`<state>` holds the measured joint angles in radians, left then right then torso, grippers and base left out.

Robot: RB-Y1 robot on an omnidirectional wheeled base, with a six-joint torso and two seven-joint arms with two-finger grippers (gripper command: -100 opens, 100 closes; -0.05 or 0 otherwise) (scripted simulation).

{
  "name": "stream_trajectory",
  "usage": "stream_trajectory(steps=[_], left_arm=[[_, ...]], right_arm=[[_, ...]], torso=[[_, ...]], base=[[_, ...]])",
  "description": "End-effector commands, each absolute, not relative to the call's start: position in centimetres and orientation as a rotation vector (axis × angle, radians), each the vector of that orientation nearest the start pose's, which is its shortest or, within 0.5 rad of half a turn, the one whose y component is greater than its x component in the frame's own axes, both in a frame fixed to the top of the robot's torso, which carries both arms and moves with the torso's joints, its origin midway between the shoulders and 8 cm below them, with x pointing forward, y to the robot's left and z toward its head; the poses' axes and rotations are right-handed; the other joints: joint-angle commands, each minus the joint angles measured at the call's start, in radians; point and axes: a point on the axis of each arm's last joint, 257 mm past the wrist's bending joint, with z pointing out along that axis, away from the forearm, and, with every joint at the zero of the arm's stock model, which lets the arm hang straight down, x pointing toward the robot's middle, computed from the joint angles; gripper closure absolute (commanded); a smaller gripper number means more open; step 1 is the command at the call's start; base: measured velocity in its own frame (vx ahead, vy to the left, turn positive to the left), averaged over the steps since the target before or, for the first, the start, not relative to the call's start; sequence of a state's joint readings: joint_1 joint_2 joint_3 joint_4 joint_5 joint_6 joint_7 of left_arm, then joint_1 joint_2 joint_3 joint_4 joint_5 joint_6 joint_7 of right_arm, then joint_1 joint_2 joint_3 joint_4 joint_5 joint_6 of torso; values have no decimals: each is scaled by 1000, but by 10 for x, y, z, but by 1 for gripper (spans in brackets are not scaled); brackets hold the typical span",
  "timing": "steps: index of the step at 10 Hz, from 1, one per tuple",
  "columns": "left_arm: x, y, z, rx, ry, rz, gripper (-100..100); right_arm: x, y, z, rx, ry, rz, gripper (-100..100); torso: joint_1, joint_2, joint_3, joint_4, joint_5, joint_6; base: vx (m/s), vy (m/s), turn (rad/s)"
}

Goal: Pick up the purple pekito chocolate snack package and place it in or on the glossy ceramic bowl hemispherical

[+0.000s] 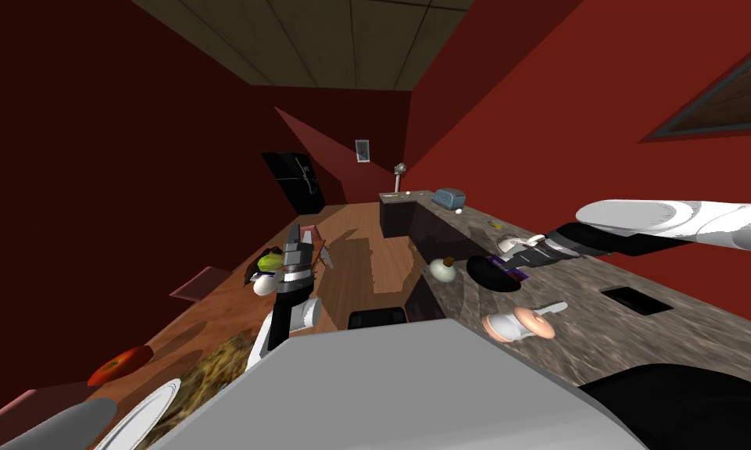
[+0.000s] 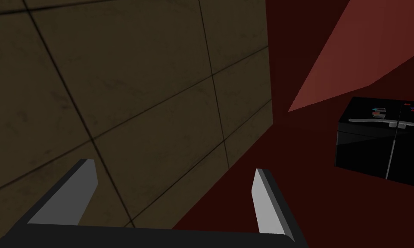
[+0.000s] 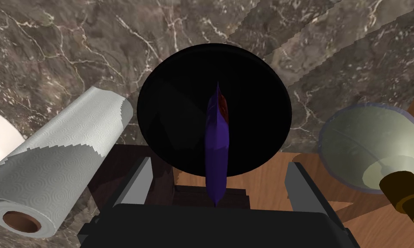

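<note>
The purple snack package (image 3: 216, 142) stands edge-on over the round black bowl (image 3: 171, 112), which rests on the marbled counter (image 3: 72, 38). My right gripper (image 3: 219, 161) hangs above the bowl and is open. Its fingers (image 3: 139, 181) stand well clear of the package on both sides. In the head view the right gripper (image 1: 524, 251) is over the black bowl (image 1: 487, 275), with a sliver of purple package (image 1: 509, 270) at the rim. My left gripper (image 2: 173, 165) is open and empty, raised off to the left (image 1: 296, 237).
A paper towel roll (image 3: 51, 168) lies beside the bowl. A pale round bottle with a brown stopper (image 3: 369, 146) stands at the counter's edge on the other side. A blue toaster (image 1: 448, 198) sits far down the counter.
</note>
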<state>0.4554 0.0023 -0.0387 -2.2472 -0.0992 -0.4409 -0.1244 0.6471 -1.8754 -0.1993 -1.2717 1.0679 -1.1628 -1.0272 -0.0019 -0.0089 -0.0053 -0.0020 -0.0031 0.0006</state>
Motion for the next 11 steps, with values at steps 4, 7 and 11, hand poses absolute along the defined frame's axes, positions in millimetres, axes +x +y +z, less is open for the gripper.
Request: stream_trajectory(steps=[4, 7, 11], left_arm=[[367, 253, 12, -586, 737, -1166, 0], [367, 253, 12, -586, 738, -1166, 0], [367, 253, 12, -586, 737, -1166, 0]], right_arm=[[255, -644, -149, -53, 3031, -48, -100], [257, -645, -143, -24, 3019, -23, -100], [253, -658, -123, 30, 3011, -26, -100]], torso=[[-1, 2, 1, 1, 0, 0], [-1, -2, -1, 0, 0, 1], [0, 1, 1, 1, 0, 1]], base=[[-58, 10, 66], [-12, 4, 26], [-61, 18, 87]])
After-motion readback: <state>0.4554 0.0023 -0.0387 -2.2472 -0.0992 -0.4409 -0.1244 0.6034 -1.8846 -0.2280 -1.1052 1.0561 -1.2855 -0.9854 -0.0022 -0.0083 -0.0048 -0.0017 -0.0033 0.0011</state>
